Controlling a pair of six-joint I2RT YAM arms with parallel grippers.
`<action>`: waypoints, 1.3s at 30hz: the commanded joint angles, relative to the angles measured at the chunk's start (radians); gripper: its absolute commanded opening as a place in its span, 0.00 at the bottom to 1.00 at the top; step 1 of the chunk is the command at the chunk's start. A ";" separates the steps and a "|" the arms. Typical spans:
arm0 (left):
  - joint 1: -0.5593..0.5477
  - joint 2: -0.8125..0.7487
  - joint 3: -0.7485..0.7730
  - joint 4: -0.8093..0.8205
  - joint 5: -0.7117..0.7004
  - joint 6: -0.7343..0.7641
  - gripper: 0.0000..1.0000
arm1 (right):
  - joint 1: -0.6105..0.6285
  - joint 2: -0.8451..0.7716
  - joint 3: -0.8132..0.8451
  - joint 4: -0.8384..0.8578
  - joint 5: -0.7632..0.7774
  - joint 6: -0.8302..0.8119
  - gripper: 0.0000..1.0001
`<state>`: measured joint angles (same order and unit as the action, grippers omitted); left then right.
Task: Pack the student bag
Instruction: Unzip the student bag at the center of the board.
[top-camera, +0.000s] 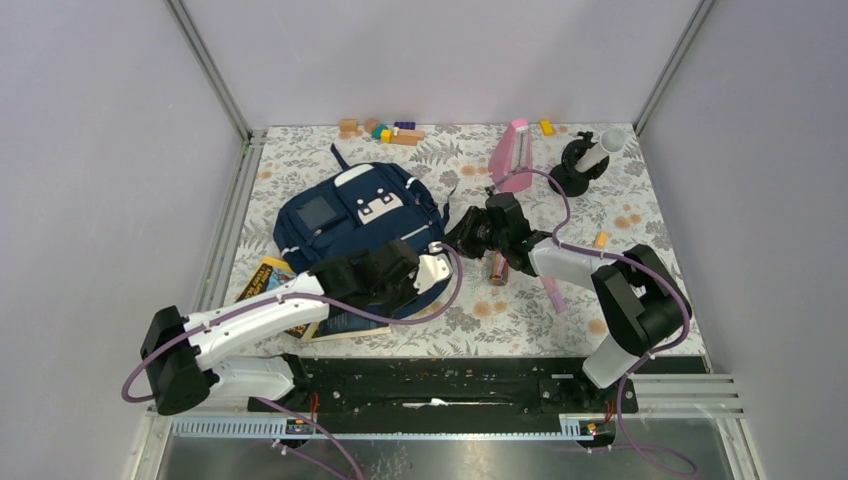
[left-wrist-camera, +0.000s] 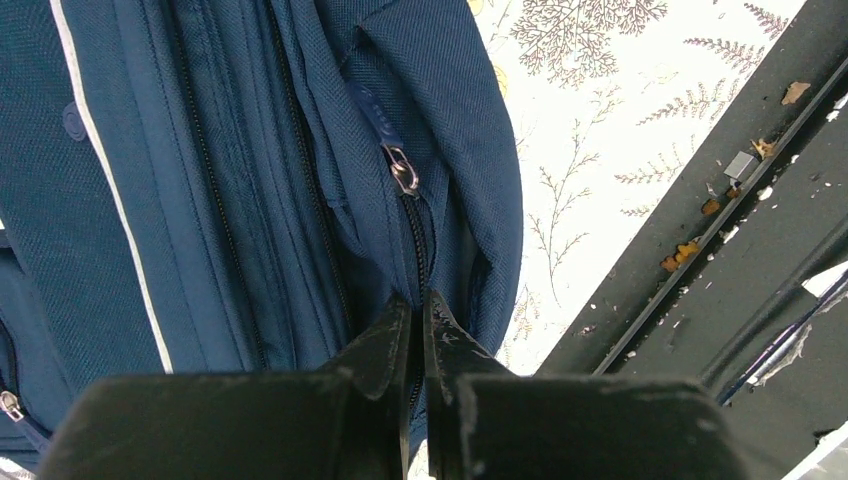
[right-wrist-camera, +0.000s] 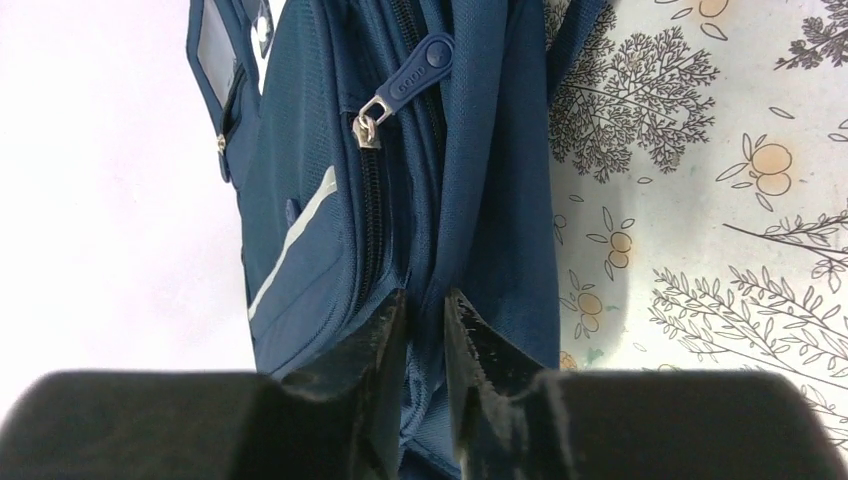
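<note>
Entry, student bag (top-camera: 345, 215): lies flat on the counter (top-camera: 620, 230), left of centre, front pocket up, long axis running from the far side toward the arm bases, carry loop at the far end. Rests partly over a book (top-camera: 262, 282) at the near left corner. Entry, left pincer (left-wrist-camera: 412, 325): clenched on a fold of the student bag along a zip line, at the near right corner; zip slider (left-wrist-camera: 403, 172) just beyond the fingertips on that same line. Entry, right pincer (right-wrist-camera: 425, 312): closing on a ridge of fabric at the right edge, farther up the long axis; rubber zip pull (right-wrist-camera: 418, 72) ahead of it, untouched. Relation that matters: both pincers on the same right-hand edge, one behind the other along the long axis, fabric directly between the fingers, so no reach left to make and neither arm the nearer. Judged step: parting or steadying the seam so a compartment can be opened; cannot tell whether the zip is already undone. Not yet packed, by appearance: coloured blocks (top-camera: 385, 130) and pink metronome (top-camera: 515, 155) at the far edge, well apart from the bag.
</note>
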<state>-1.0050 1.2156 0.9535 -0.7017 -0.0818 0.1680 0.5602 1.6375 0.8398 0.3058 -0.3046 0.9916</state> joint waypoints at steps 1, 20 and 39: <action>-0.012 -0.067 -0.008 0.070 -0.017 0.020 0.00 | 0.012 -0.054 0.014 0.018 -0.009 0.009 0.15; -0.011 -0.157 0.048 0.223 -0.048 -0.049 0.73 | 0.046 -0.476 -0.095 -0.169 0.247 0.042 0.00; -0.049 0.000 0.047 0.277 0.159 -0.310 0.93 | 0.074 -0.527 -0.067 -0.239 0.382 0.024 0.00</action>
<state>-1.0237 1.2072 1.0199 -0.4961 0.0685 -0.0807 0.6247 1.1416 0.7055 -0.0093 0.0265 1.0172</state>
